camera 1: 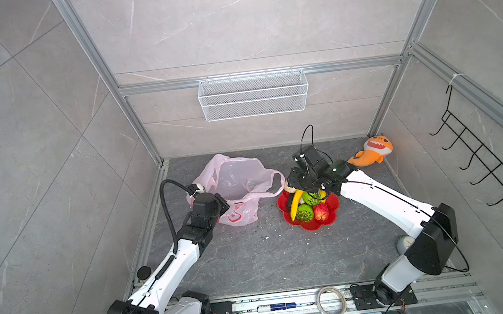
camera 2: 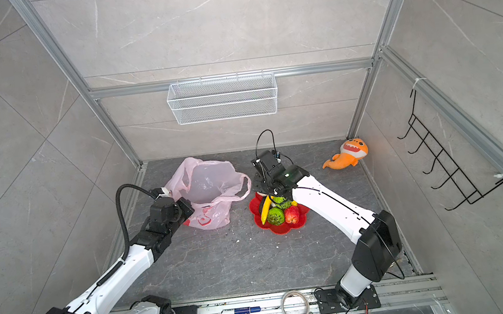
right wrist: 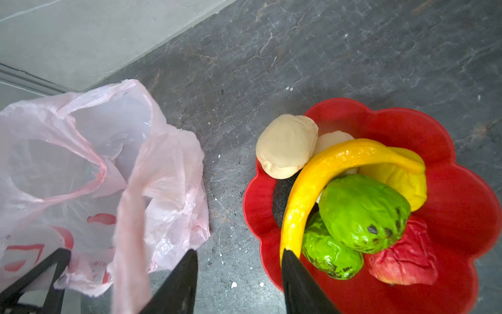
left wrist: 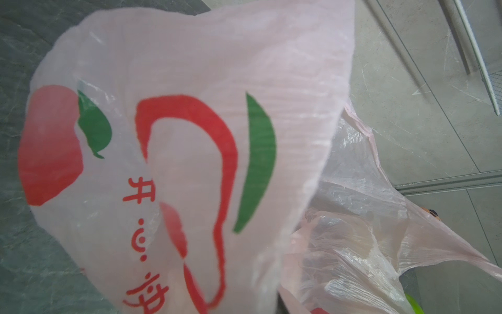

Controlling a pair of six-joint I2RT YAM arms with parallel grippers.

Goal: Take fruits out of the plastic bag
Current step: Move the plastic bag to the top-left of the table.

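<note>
We see left end effector (camera 1: 221, 207) closed, pinching near edge of plastic bag (camera 1: 239, 178) on bench (camera 1: 255, 260). Over by red plate (camera 1: 331, 218), right end effector (right wrist: 238, 255) hangs fingers apart above fruits (camera 1: 306, 206), piled there just beside bag.

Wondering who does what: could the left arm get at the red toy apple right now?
Probably not: the left tool is shut on the thin pink plastic bag, and the right tool hangs open over the rim of the red flower-shaped plate where the red toy apple lies.

Red "开心" on plastic bag (left wrist: 190, 68)
</note>
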